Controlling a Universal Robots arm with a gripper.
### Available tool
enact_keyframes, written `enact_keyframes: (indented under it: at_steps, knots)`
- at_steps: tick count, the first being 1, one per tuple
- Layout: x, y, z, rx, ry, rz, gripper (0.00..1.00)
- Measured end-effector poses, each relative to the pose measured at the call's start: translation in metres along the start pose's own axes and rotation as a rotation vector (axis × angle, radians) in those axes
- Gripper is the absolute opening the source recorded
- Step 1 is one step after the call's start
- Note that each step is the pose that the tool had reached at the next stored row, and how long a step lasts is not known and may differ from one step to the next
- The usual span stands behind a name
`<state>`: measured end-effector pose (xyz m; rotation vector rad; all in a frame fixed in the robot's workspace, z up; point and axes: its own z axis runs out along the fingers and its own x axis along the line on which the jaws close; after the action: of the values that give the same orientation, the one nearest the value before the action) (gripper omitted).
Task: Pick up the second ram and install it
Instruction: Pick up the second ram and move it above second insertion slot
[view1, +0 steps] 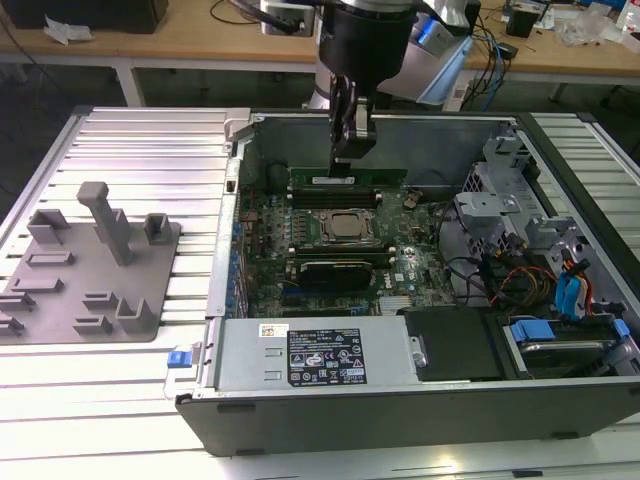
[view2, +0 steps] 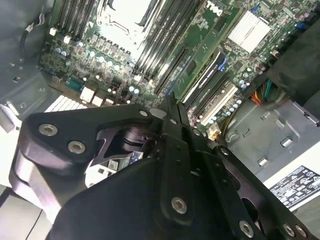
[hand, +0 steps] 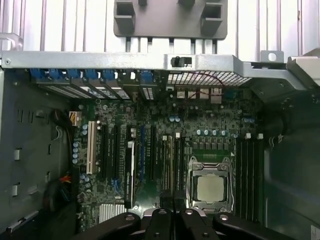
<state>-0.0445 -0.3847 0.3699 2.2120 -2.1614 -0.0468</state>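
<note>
In the exterior view, the second ram (view1: 378, 181), a long green stick with a white label, is held level above the memory slots just behind the processor socket (view1: 345, 226). My gripper (view1: 345, 158) hangs straight down over the stick's middle, its tips at the stick's top edge. The fingers are pressed together in both wrist views, with my gripper (view2: 170, 102) over the slot rows and my gripper (hand: 173, 202) beside the socket (hand: 210, 187). The green board is held between the fingers.
The open computer case (view1: 400, 395) surrounds the motherboard, with a power supply at the front and drive cages and cables at the exterior view's right. A grey plastic fixture (view1: 90, 270) sits on the ribbed table at the exterior view's left, the same fixture (hand: 170, 20) beyond the case wall.
</note>
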Motion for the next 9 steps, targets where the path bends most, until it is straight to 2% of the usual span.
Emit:
enact_keyframes:
  at_steps: [1, 4, 9]
  knots:
    - [0.0, -0.0001, 0.0016, 0.0053, 0.0, 0.0, 0.09]
    - [-0.0002, -0.0011, 0.0177, 0.0059, -0.0003, 0.009, 0.09]
    - [-0.0004, -0.0019, 0.03, 0.0068, -0.0004, 0.012, 0.09]
